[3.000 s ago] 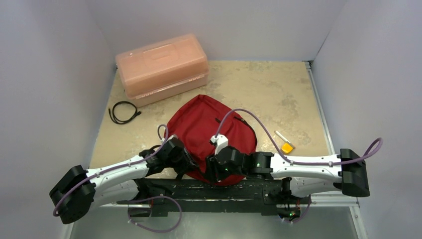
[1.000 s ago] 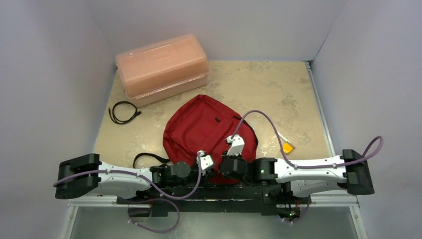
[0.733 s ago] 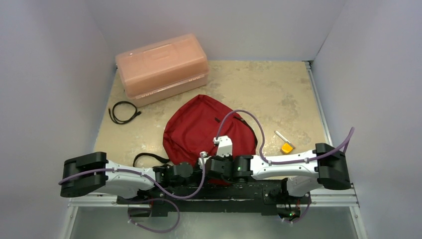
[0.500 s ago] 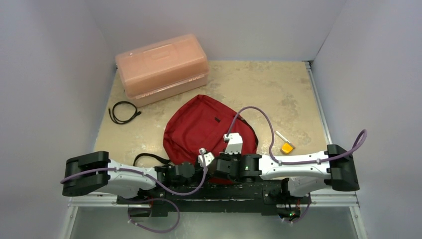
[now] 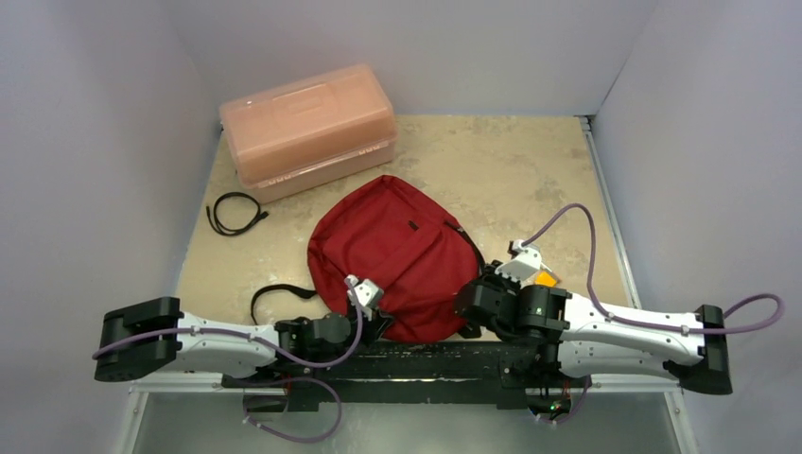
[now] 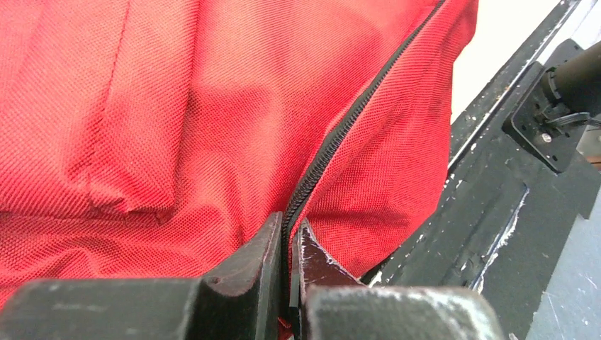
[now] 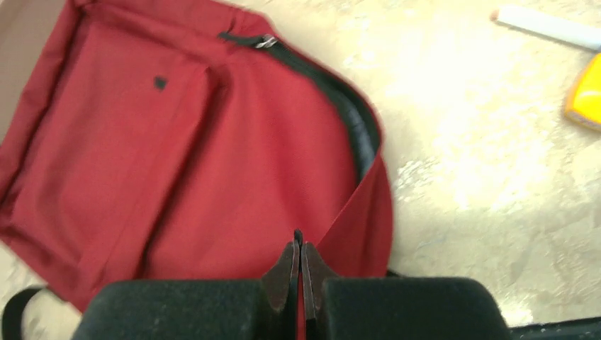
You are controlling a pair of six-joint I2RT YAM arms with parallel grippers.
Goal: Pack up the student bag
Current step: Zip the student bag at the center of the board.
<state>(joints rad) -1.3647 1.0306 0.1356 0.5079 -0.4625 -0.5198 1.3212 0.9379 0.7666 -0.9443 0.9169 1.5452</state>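
- Red fabric student bag (image 5: 392, 251) lies flat at the near centre of the table (image 5: 530, 170), with its near end against the black base rail (image 5: 454, 357).
- Room to move is widest at far right; walls bound both sides.
- Its long axis runs near to far, rounded end pointing toward me.
- My left claw (image 6: 290, 223) pinches the zip seam (image 6: 333, 142); my right claw (image 7: 298, 244) pinches the bag's right edge fabric.
- The zip mouth (image 7: 347, 106) gapes, contents hidden; the orange-pink plastic box (image 5: 307, 128) has its lid down.
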